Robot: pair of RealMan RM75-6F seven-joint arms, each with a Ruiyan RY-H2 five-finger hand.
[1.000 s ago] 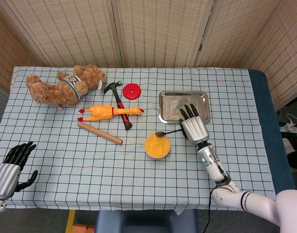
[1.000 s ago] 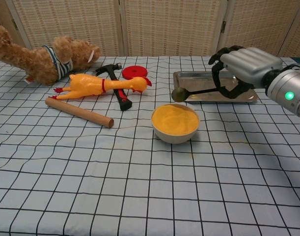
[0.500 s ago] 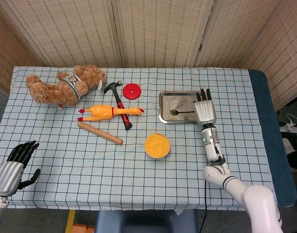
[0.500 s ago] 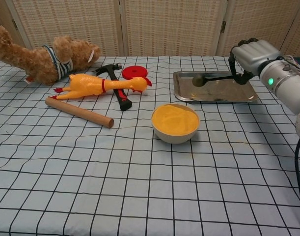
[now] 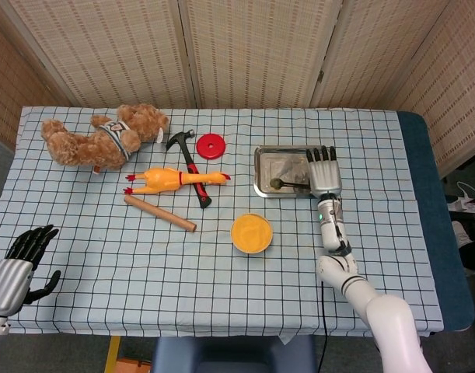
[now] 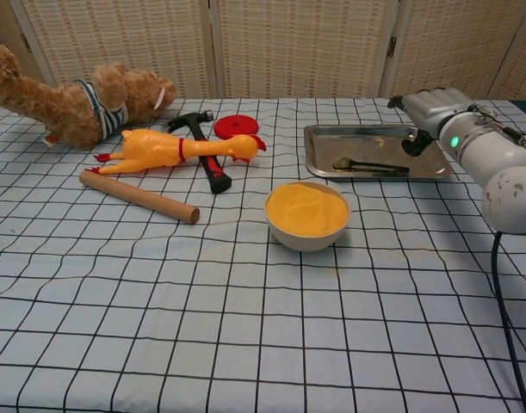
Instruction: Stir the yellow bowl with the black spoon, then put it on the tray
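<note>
The yellow bowl (image 5: 251,233) (image 6: 307,213) stands near the table's middle with nothing in it but its yellow filling. Behind it to the right is the metal tray (image 5: 270,160) (image 6: 366,136). The black spoon (image 5: 287,183) (image 6: 370,165) lies flat in the tray, its bowl end toward the left. My right hand (image 5: 323,169) (image 6: 428,112) hovers over the tray's right end, fingers stretched out, just above the spoon's handle end and holding nothing. My left hand (image 5: 18,266) is at the table's near left corner, fingers spread and empty, seen only in the head view.
A teddy bear (image 5: 97,138) lies at the back left. A yellow rubber chicken (image 5: 175,179), a hammer (image 5: 192,167), a red disc (image 5: 211,144) and a wooden rod (image 5: 159,212) lie left of the bowl.
My right hand carried the spoon from above the bowl back to the tray, lowered it and let go. The spoon now lies flat in the tray. The left hand barely moved.
</note>
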